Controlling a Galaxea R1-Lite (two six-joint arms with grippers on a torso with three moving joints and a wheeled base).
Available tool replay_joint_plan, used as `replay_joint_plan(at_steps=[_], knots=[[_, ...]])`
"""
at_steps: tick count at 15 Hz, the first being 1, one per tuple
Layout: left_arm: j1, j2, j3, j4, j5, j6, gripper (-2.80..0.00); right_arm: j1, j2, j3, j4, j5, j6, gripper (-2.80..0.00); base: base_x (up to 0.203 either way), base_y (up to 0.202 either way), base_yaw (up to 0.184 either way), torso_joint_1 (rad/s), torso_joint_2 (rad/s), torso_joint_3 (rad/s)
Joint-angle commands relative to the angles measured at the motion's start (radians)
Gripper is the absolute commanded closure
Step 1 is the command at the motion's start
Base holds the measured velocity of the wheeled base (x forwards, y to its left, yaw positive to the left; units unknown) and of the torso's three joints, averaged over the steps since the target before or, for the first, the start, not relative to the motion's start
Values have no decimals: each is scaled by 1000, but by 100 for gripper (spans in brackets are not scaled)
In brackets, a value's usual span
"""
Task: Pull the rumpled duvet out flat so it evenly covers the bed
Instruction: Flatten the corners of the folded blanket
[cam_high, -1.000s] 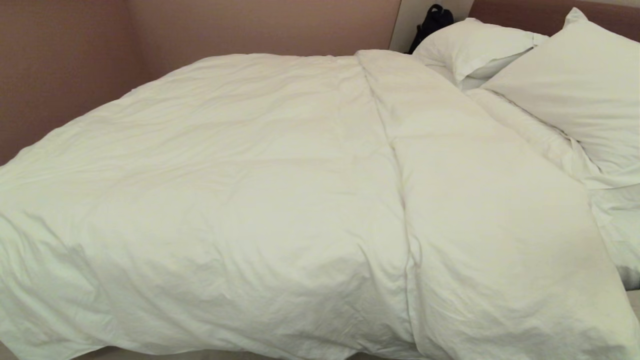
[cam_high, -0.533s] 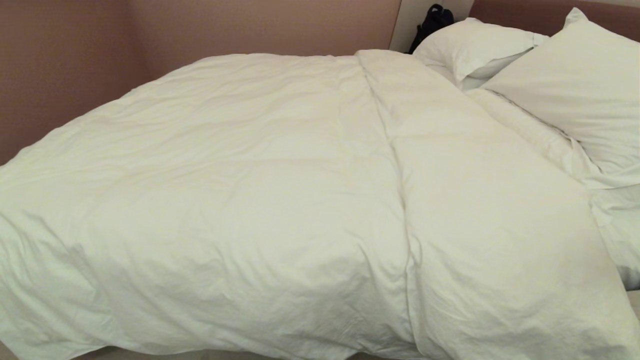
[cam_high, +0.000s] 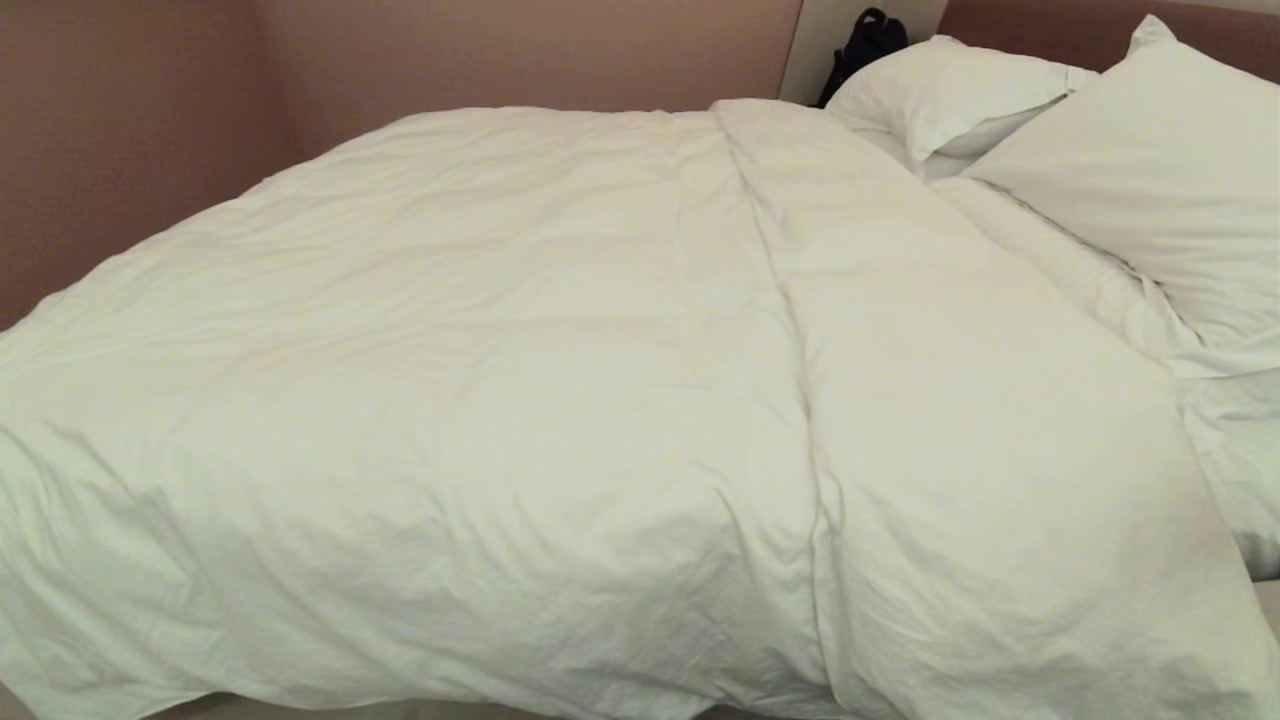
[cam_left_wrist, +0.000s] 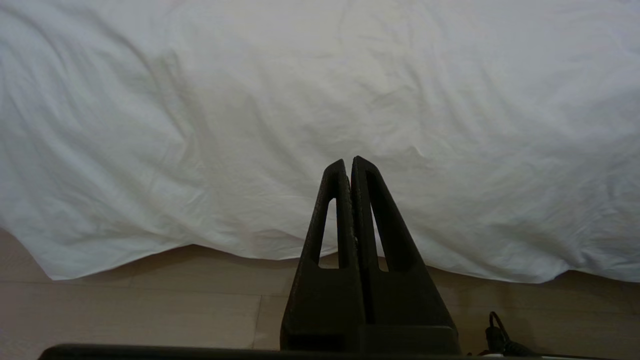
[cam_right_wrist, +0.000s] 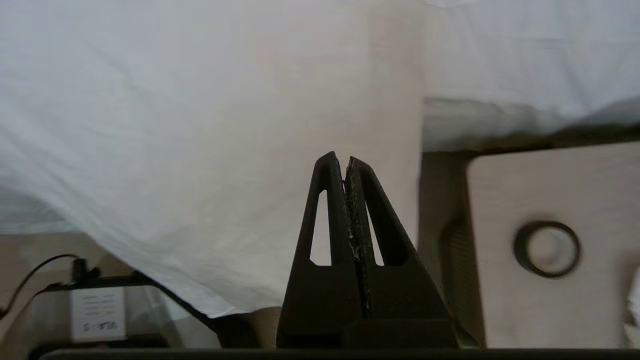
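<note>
- Right gripper (cam_right_wrist: 345, 160) is clenched empty, with the duvet (cam_high: 560, 400) hem at its twelve o'clock
- Left gripper (cam_left_wrist: 348, 162), also clenched, faces hem likewise
- Your duvet's fold runs twelve-to-six across the bed (cam_high: 1100, 30)

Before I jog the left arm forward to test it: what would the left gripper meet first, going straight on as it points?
Most likely the duvet: the shut left gripper points at its hanging side; depth unclear.

You get soft, even, warm light on the duvet (cam_high: 520, 400) (faint crease shadows); the right wrist view smears with motion blur.
</note>
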Motion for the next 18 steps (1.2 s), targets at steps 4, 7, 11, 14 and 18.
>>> replay_joint_plan(at_steps=[4,7,11,14,18], knots=[[0,0,0,-1,0,0,0,-17,82,8,-69,84,-4,-280,0,0,0,0,0,0],[0,0,0,-1,0,0,0,-35,145,29,-144,53,-20,-280,0,0,0,0,0,0],[0,0,0,-1,0,0,0,-45,178,73,-161,62,-138,-280,0,0,0,0,0,0],[0,0,0,-1,0,0,0,-44,204,72,-162,92,-159,-280,0,0,0,0,0,0],[0,0,0,-1,0,0,0,-45,272,72,-162,191,-185,-280,0,0,0,0,0,0]])
